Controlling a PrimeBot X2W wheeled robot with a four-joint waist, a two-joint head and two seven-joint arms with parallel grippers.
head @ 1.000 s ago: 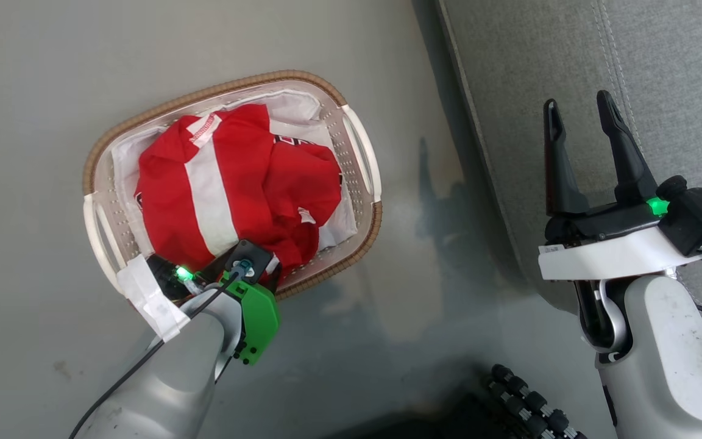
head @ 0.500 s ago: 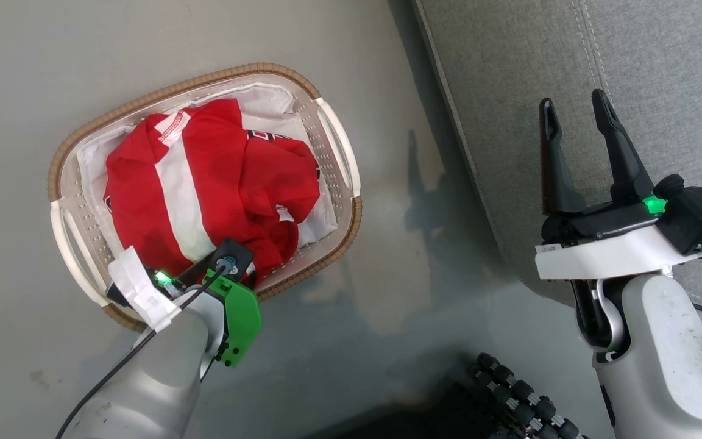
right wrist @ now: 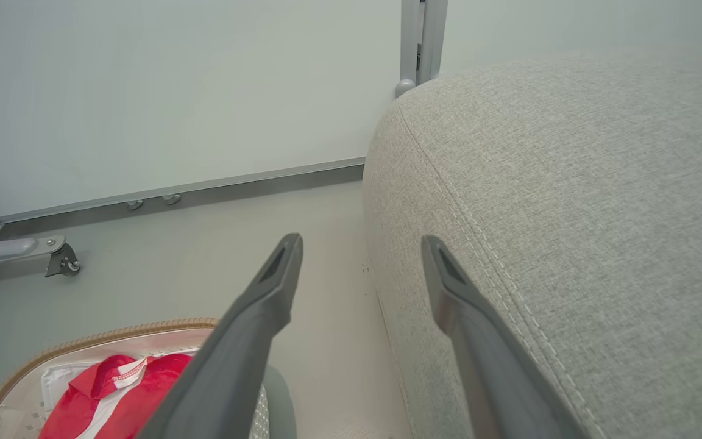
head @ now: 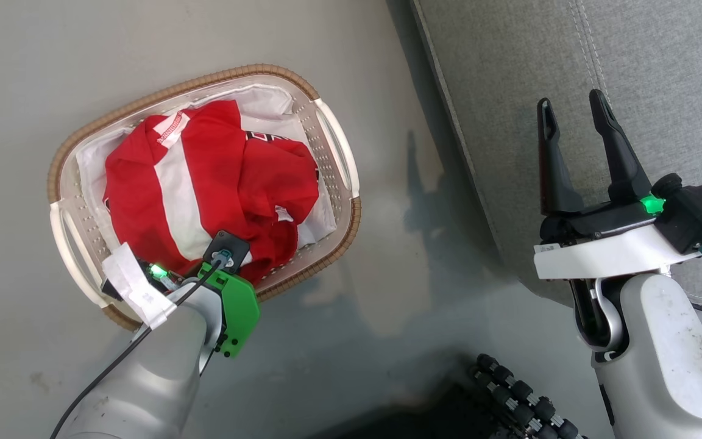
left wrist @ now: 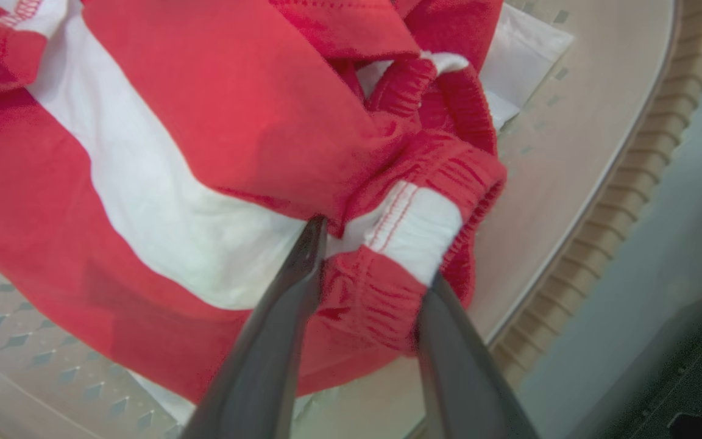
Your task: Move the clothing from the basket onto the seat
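The clothing (head: 205,183) is a heap of bright red fabric with white stripes, lying in the white perforated basket (head: 339,238) on the floor. My left arm (head: 168,360) reaches over the basket's near rim. In the left wrist view my left gripper (left wrist: 375,253) is shut on a bunched red elastic hem with a white patch, part of the clothing (left wrist: 205,122). One fingertip is buried under a fold. My right gripper (head: 570,100) hangs open and holds nothing above the edge of the grey seat (head: 570,55). In the right wrist view the right gripper (right wrist: 361,239) shows beside the seat (right wrist: 570,213).
A white liner sheet (head: 272,100) lies under the clothing. Grey floor separates basket and seat. A black ribbed part of my base (head: 521,396) sits at the bottom. The right wrist view shows a wall baseboard (right wrist: 205,189), a caster foot (right wrist: 58,262) and a metal post (right wrist: 418,36).
The camera shifted, sliding the whole picture left. My left wrist has edged slightly farther into the basket over the clothing. The right gripper has held still and open.
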